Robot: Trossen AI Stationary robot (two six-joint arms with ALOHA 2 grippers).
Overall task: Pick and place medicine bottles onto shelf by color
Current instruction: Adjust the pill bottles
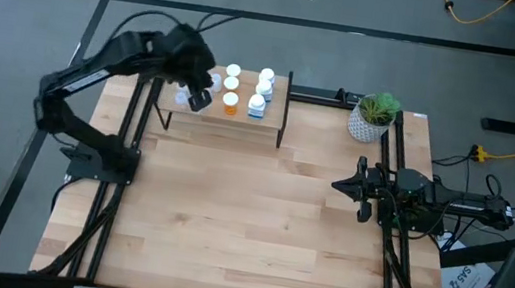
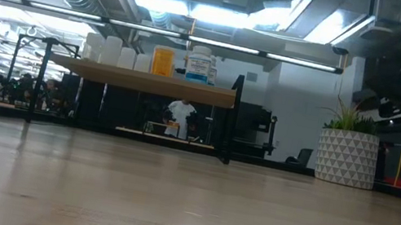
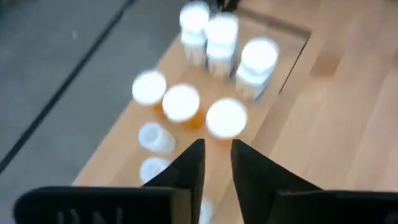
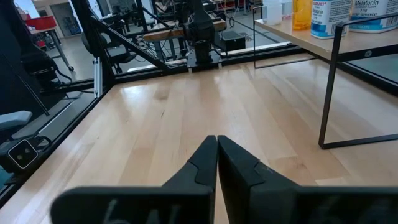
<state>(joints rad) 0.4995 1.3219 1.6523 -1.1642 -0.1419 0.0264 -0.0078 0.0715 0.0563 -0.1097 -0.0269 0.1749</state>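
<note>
- Left gripper [image 3: 216, 163] hovers over the shelf's [image 1: 271, 121] left end; its fingers stand slightly apart with nothing seen between them.
- Bottles [image 1: 232, 88] stand on the shelf in groups: pale vials [image 3: 155, 137] at the left end, orange ones [image 3: 181, 106] in the middle, white ones [image 3: 221, 37] to the right, which looks like sorting by color.
- No bottles show on the table [image 1: 256, 225], so the task seems near its end.
- Right gripper [image 4: 216, 158] waits pressed together and empty, well above the table's right side, near the plant [image 1: 375, 115].
</note>
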